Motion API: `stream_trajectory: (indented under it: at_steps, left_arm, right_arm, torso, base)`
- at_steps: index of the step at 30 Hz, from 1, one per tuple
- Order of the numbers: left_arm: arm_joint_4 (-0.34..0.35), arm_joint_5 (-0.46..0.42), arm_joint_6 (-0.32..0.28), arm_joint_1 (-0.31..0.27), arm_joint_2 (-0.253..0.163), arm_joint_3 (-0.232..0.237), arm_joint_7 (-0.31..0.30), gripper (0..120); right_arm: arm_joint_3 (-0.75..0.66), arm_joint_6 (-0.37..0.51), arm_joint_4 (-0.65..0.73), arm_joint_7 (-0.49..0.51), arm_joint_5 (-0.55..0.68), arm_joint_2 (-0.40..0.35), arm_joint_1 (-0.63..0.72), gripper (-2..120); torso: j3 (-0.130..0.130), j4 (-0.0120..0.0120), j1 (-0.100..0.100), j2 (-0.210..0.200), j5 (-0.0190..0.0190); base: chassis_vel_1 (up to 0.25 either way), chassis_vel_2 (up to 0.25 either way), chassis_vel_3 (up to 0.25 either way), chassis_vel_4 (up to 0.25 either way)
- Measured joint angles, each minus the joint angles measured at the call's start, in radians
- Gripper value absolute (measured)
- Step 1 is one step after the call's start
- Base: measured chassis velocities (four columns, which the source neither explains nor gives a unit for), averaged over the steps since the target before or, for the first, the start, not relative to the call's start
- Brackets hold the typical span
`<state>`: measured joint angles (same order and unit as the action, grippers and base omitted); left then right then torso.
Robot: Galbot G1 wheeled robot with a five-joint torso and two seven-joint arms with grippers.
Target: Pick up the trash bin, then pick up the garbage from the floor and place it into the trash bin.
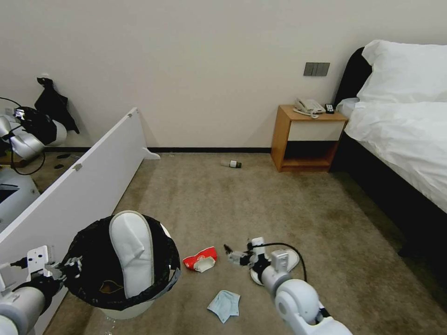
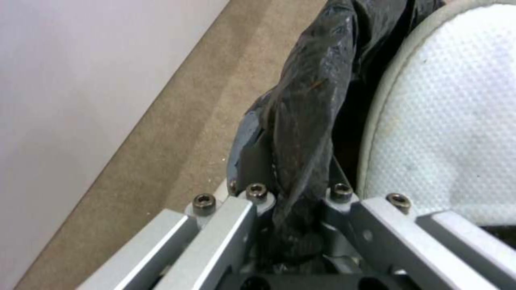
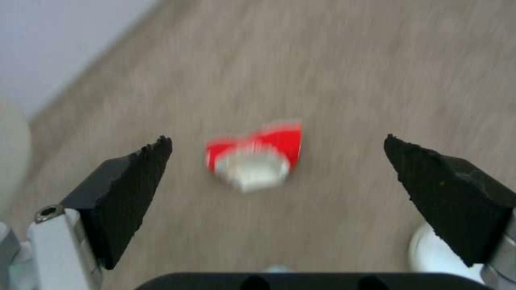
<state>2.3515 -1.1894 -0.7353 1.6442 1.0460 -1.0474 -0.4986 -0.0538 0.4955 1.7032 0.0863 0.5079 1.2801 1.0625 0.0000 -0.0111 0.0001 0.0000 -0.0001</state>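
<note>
Right now the trash bin [image 1: 122, 265] is held up off the floor, its bagged rim clamped by the left gripper [image 1: 70, 269], one slipper [image 1: 132, 251] standing inside. Just beside it lies the red-and-white packet [image 3: 255, 159], squarely ahead of the right gripper [image 3: 277, 161], whose fingers [image 3: 126, 189] are spread wide. A face mask [image 1: 224, 304] lies nearer the robot; nothing blocks the way.

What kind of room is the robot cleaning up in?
It looks like a hotel bedroom. There is a bed made up with white sheets, a wooden nightstand with a telephone on it, and beige carpet all over the floor.
</note>
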Motion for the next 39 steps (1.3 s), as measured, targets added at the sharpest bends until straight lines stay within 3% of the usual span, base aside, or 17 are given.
stream_trajectory:
  at_steps: [10, 16, 31, 39]
  left_arm:
    - [-0.002, -0.012, 0.0, 0.005, -0.001, -0.015, 0.003, 4]
    - [-0.004, -0.012, 0.0, 0.003, -0.001, -0.013, 0.004, 4]
    - [-0.002, -0.01, 0.0, -0.002, -0.001, -0.008, 0.002, 4]
    - [-0.001, -0.008, 0.0, 0.002, 0.003, -0.012, 0.002, 4]
  right_arm:
    - [0.01, 0.161, -0.098, 0.054, -0.022, 0.033, -0.012, 100]
    - [0.007, 0.211, -0.135, 0.071, -0.032, 0.032, -0.01, 100]
    - [0.052, 0.213, -0.25, 0.059, -0.04, 0.061, -0.059, 100]
    - [0.077, 0.207, -0.351, 0.039, -0.108, 0.111, -0.108, 100]
  torso:
    - [0.0, -0.0002, 0.0, 0.0, -0.0001]
    - [0.0, -0.0003, 0.0, 0.0, 0.0]
    - [0.0, -0.0002, 0.0, 0.0, 0.0]
    - [0.0, -0.0001, 0.0, 0.0, 0.0]
  base:
    - [0.0, 0.0, 0.0, 0.0]
    - [0.0, 0.0, 0.0, 0.0]
    - [0.0, 0.0, 0.0, 0.0]
    - [0.0, 0.0, 0.0, 0.0]
